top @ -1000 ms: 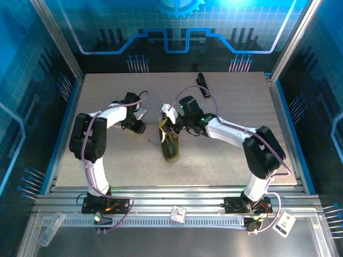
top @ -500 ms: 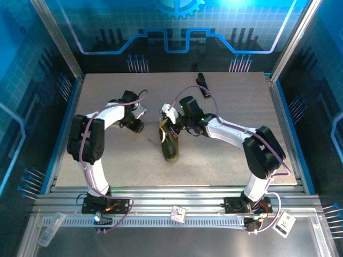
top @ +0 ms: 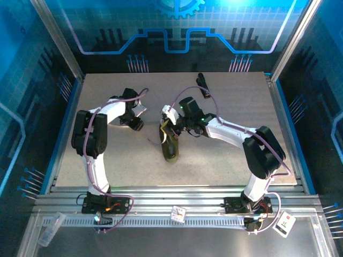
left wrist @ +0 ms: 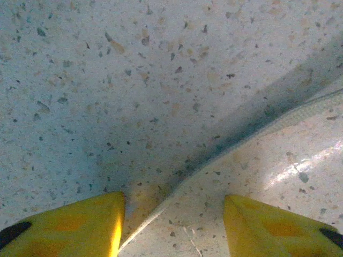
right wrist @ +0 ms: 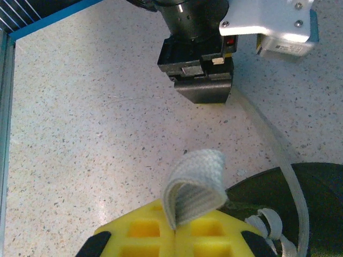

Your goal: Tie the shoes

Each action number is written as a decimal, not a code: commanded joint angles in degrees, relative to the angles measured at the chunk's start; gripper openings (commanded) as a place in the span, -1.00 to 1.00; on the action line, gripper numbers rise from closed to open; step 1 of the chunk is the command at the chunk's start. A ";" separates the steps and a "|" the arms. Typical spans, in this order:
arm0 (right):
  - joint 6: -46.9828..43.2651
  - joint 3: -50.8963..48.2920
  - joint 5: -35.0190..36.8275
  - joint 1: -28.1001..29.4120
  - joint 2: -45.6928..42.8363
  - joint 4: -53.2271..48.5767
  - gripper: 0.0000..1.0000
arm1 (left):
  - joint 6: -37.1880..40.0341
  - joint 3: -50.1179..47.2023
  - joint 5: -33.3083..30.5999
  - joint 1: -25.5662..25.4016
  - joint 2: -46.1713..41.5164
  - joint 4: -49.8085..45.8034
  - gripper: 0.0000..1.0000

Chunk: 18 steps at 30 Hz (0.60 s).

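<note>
Now our right gripper (right wrist: 175,229) pinches a lace loop (right wrist: 195,179) just beside the shoe (top: 170,145). Our left gripper (left wrist: 174,214), half open, straddles a lace strand (left wrist: 257,131) running ahead.

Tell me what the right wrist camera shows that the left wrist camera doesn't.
Right wrist camera: the right fingers shut on a folded lace loop, the dark green shoe beside them, and the left arm's fingers down at the table ahead. Left wrist camera: a close look at those left fingers standing apart, with a lace strand running between them on the surface. Both: the speckled tabletop and whitish-grey lace.
</note>
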 commanded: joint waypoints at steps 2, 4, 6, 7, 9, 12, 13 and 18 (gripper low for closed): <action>1.44 0.74 0.89 -0.46 -2.05 -1.78 -1.00 | -0.14 0.21 1.98 0.43 -0.36 -5.16 -0.57; 3.04 1.26 1.07 -0.66 -1.78 -1.93 -1.00 | -1.17 0.20 2.96 0.35 -3.04 -6.11 -0.87; 4.68 1.94 0.94 -0.87 -1.35 -2.09 -1.00 | -2.65 -0.02 4.12 0.30 -6.38 -7.33 -1.00; 5.52 2.41 0.77 -0.96 -0.92 -2.26 -1.00 | -3.63 -0.06 4.61 0.21 -8.41 -8.19 -1.00; 6.23 3.56 0.34 -1.20 -0.25 -2.82 -1.00 | -5.27 -1.07 5.39 -0.15 -12.71 -9.35 -1.00; 6.64 4.63 0.05 -1.37 0.49 -3.06 -1.00 | -8.59 -4.29 5.14 -1.34 -20.80 -10.19 -1.00; 6.81 4.95 0.04 -1.46 0.77 -3.11 -1.00 | -10.30 -5.44 5.28 -1.94 -23.70 -10.47 -1.00; 8.37 5.62 0.64 -1.83 1.30 -2.95 -1.00 | -25.36 -13.00 6.62 -7.25 -37.77 -9.05 -1.00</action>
